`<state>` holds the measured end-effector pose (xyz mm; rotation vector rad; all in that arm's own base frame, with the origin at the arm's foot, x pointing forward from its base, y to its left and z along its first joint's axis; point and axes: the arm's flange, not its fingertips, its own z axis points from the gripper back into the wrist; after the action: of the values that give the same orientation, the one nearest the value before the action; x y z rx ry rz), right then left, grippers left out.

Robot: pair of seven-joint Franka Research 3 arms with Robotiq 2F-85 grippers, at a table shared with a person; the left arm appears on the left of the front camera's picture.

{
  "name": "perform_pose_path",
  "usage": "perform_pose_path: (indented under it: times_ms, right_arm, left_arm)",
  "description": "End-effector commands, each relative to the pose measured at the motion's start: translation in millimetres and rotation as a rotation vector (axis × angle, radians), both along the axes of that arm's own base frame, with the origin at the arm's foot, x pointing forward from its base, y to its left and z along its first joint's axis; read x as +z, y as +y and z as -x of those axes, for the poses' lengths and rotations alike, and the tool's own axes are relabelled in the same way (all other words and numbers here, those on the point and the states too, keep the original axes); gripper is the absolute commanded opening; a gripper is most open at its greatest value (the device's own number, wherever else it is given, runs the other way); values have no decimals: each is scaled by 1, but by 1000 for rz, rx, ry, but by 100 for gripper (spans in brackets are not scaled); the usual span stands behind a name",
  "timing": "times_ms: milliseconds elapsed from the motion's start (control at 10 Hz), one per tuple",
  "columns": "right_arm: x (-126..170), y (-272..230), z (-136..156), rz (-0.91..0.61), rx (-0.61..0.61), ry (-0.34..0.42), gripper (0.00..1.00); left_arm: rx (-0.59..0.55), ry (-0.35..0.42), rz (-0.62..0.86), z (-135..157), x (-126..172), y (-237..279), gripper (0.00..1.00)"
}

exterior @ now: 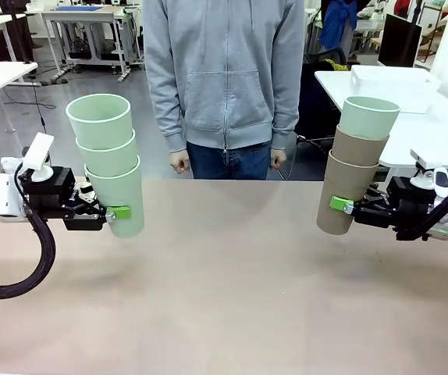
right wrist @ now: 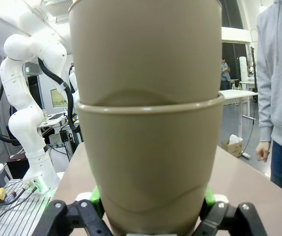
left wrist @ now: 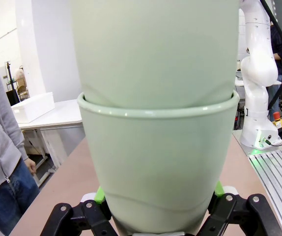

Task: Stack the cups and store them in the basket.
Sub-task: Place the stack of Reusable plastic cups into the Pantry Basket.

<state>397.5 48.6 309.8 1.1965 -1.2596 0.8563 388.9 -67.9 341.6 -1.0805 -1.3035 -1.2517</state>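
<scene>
Clamped mouths-up, tops leaning outward: mint cups in left gripper, tan cups in right gripper, topped, from the front, by a pale-green cup.

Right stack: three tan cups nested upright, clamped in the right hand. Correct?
Not quite. The front view shows the right stack as two tan cups with one mint green cup on top, nested upright, clamped in the right hand.
</scene>
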Motion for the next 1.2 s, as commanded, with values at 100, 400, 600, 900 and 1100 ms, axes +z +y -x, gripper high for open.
perform_pose_path:
  times_ms: [100, 400, 600, 900, 1100]
  right_arm:
    - [4, 1, 0, -2, -1, -14, 84]
    - [4, 1, 0, -2, -1, -14, 84]
    - [4, 1, 0, -2, -1, -14, 84]
    - [4, 1, 0, -2, -1, -14, 84]
    - [4, 1, 0, -2, -1, -14, 84]
  left_arm:
    - [-1, -10, 6, 0, 4, -1, 85]
    - [-1, -10, 6, 0, 4, -1, 85]
    - [-1, -10, 6, 0, 4, -1, 85]
    - [-1, -10, 6, 0, 4, -1, 85]
    - [-1, -10, 6, 0, 4, -1, 85]
